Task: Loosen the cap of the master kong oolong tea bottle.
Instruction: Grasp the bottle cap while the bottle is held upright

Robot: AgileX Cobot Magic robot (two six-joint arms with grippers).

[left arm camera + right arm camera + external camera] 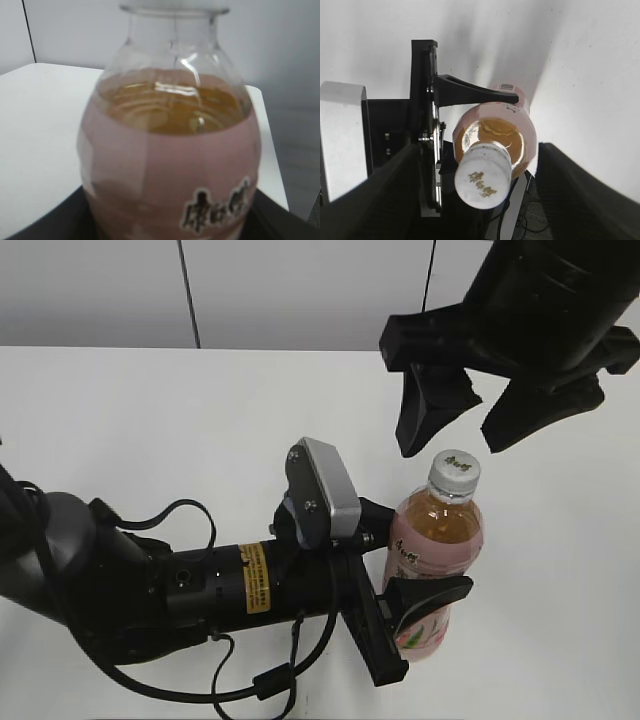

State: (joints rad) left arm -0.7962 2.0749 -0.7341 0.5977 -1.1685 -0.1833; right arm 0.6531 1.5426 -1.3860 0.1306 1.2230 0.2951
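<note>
- The tea bottle (437,560) stands upright on the white tabletop (150,430), a little right of the middle in the exterior view, with amber tea up to its shoulder and a pink label around the body.
- The left end effector (415,575) comes in from the side and is clamped on the body of the bottle. One black finger (430,592) lies across the label at the front, and another one passes behind the bottle.
- In the left wrist view the bottle fills almost the whole picture, and dark finger surfaces show at both lower corners, so I judge the hold to be firm.
- The white cap (453,473) sits on the neck and looks fully seated. I see no gap under it, but its lower edge is too small to be sure.
- The right end effector (455,425) hangs above the cap and does not touch it. Its two black fingers are spread apart, wider than the cap.
- In the right wrist view the cap (483,175) lies between the two dark fingers, near the middle of the gap.
- As I judge it, the holding part is done: the bottle is fixed in place.
- What is left is the main part: to lower the right end effector around the cap, to close on its ribbed edge, and to turn it until it comes loose.
</note>
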